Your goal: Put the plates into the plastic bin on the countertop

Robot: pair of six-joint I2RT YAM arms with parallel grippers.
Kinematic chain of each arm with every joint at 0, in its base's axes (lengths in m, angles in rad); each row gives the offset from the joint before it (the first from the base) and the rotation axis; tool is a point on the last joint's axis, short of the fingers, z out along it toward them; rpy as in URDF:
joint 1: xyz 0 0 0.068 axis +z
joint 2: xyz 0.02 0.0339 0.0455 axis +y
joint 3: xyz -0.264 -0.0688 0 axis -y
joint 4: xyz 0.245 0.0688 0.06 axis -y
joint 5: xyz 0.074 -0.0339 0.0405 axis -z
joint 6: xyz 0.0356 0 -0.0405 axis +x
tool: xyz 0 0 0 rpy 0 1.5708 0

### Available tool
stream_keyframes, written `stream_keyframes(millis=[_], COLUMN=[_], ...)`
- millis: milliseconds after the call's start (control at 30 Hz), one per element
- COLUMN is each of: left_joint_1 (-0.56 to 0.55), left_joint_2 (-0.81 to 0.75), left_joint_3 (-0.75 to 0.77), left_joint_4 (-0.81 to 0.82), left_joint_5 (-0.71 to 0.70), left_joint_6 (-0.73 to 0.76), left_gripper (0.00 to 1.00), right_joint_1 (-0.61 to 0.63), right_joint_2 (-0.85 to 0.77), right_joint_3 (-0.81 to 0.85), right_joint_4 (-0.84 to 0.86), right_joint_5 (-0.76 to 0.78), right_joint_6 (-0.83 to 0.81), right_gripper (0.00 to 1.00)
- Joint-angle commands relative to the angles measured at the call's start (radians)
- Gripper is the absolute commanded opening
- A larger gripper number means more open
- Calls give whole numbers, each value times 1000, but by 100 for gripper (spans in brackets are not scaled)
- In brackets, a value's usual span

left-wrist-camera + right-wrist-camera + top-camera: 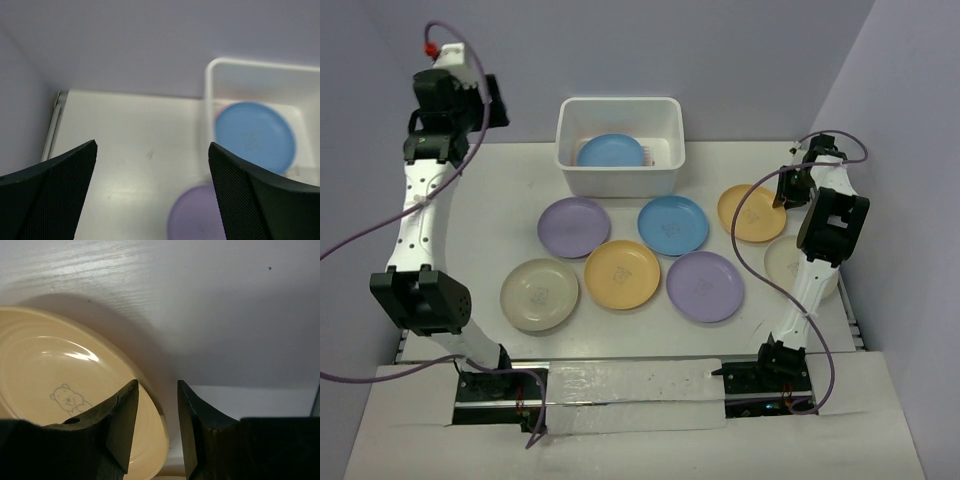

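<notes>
The white plastic bin (620, 172) stands at the back centre of the countertop (500, 190) and holds a blue plate (610, 151). On the countertop lie purple (574, 227), blue (673, 224), yellow-orange (622, 273), purple (705, 286) and cream (540, 294) plates. A cream plate (782, 262) is partly hidden by my right arm. My right gripper (783, 190) (157, 385) is closing, its jaws astride the right rim of a yellow-orange plate (750, 212) (60, 375). My left gripper (492, 100) (152, 145) is open and empty, raised left of the bin (250, 62).
Lavender walls close the back and both sides. The right wall stands close to my right arm. The left wrist view shows the blue plate (255, 135) in the bin and the purple plate (195, 215) below it.
</notes>
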Motion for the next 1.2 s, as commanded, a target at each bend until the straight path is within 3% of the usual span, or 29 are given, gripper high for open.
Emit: stream_keyframes(millis=[0,100,200,267,567,800,967,1033,1167], left_joint_1=[178,235,273,286,324,295,252,248,248], left_joint_2=[-50,-61,-52,-50,-12,53,56,48,18], left_joint_3=[-116,-192,-247,-288,-458,-535,-603,-647,-700], left_joint_4=[-146,-178,-223,-221,-183,-118,-132,-178,-233], left_joint_5=[188,270,382,414,476,518,575,643,647], left_joint_6=[-7,19,27,18,14,-5,86,212,373], left_gripper=[98,97,96,95,91,88,85,86,86], right_joint_1=[4,9,10,9,10,36,150,232,382], right_joint_2=[27,20,6,-19,-260,-489,-542,-510,-425], right_joint_3=[51,29,27,36,63,5,92,164,299], right_joint_4=[-72,-69,-79,-98,-110,21,107,113,141], right_joint_5=[-46,-49,-68,-97,-306,-397,-324,-233,-81], right_joint_6=[-58,-67,-79,-80,53,251,357,351,346], right_gripper=[39,29,5,0,0,0,0,0,0])
